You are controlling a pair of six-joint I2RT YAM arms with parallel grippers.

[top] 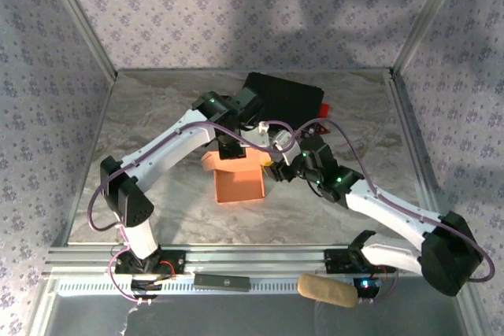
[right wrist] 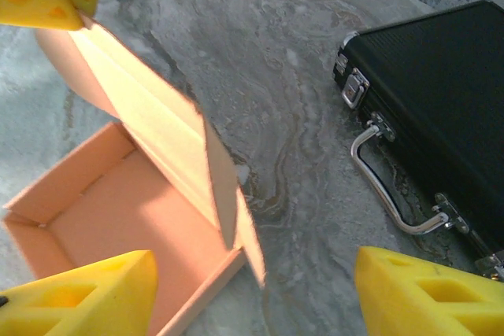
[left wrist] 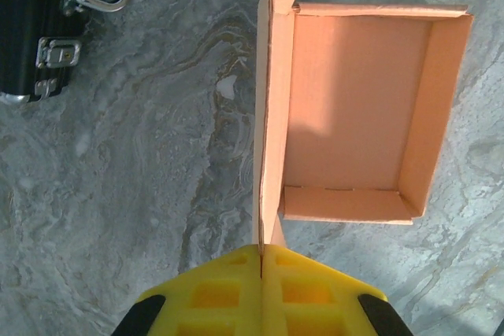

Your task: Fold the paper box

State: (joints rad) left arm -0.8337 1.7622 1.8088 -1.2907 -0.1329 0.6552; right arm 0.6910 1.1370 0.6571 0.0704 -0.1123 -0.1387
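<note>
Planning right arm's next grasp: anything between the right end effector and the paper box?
Nothing visible. The right end effector is open with the raised flap of the paper box directly ahead of it. The black case lies off to one side. The left end effector is shut on the flap's edge.

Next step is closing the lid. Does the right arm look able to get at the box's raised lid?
Probably yes. The right gripper, open, hangs close beside the paper box with the lid right before it and nothing between; the left gripper pinches only the lid's far end.
</note>
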